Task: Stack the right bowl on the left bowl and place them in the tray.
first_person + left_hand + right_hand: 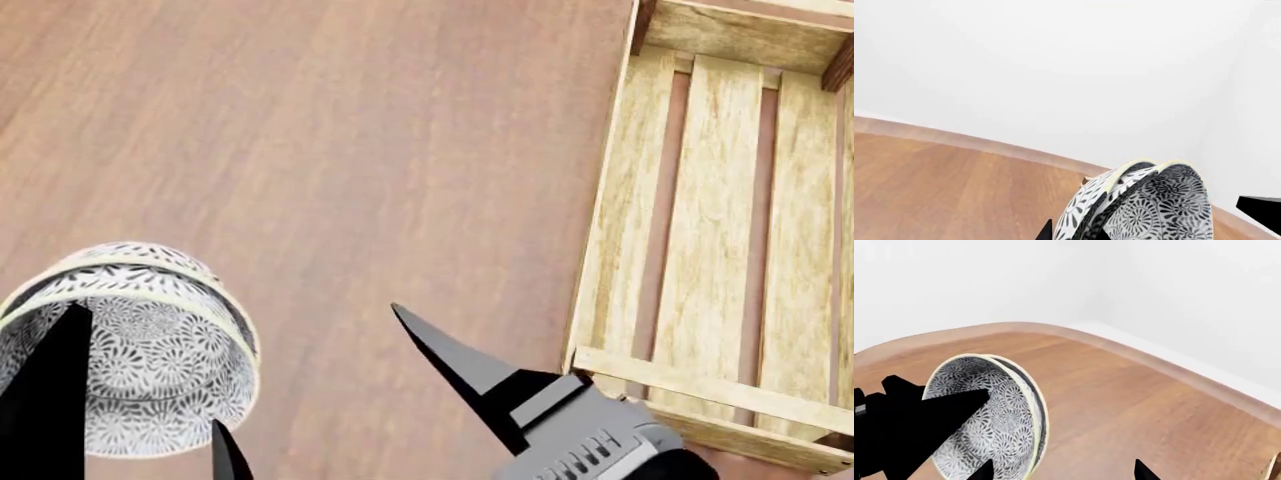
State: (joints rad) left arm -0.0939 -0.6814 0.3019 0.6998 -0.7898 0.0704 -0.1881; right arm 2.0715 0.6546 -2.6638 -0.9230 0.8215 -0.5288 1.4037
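Note:
Two black-and-white patterned bowls (140, 300) are nested one inside the other at the lower left of the head view, tilted. My left gripper (147, 440) is shut on their rim, one finger inside and one outside; the left wrist view shows the rim of the bowls (1147, 200) between my left gripper's (1074, 234) tips. The tray (614, 230), a pale slatted wooden crate, lies to the right, apart from the bowls. My right gripper (1062, 471) is open and empty beside the bowls (997, 420); both of its fingers (454, 365) show in the head view, one in front of the bowls and one between the bowls and the tray.
The brown wooden tabletop (334, 150) stretches around the bowls and behind them. Its curved far edge (1134, 350) meets a white wall. The tray's near rail (707, 390) lies close to my right arm.

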